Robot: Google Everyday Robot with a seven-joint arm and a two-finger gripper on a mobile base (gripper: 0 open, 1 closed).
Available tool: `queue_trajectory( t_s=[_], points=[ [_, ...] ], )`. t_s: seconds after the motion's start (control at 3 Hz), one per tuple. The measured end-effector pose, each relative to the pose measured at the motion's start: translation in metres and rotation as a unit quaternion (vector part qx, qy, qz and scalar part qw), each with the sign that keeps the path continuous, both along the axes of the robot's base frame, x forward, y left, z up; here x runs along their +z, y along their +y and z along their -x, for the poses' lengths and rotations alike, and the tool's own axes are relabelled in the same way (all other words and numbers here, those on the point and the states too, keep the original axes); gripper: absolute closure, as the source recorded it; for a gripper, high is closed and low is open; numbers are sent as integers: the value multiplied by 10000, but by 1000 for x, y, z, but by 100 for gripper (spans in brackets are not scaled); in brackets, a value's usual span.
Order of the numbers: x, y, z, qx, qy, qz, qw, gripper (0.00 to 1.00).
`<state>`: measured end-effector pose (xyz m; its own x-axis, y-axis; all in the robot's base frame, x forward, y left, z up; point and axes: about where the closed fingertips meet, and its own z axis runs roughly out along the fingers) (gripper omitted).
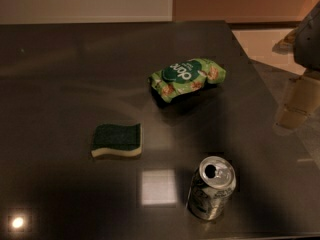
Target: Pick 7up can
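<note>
A dark, glossy worktop [60,84] fills the view, with patches of light glinting off it. Behind it runs a pale wall that turns orange-brown to the right. The gripper [294,106] hangs at the far right, by the worktop's right edge, well apart from everything. It is fully open. The can [211,188] stands upright near the front edge, left of the gripper, with open worktop all round it. A green bag [187,79] lies mid-worktop. A sponge [117,140] sits further left, green side up. The left and rear stretches lie open.
</note>
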<state>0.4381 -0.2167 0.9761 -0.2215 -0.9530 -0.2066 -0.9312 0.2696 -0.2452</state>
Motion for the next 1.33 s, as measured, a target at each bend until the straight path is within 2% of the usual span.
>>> queue_trajectory(
  t_s=[0.33,0.67,1.0,1.33],
  points=[
    [1,4,1,86,-25,-84,9999,0],
    [-8,21,12,483,60,-453,9978,0],
    [-21,50,29,1073,126,-991,9892,0],
    [-32,76,51,1647,263,-1512,9743,0]
  ],
)
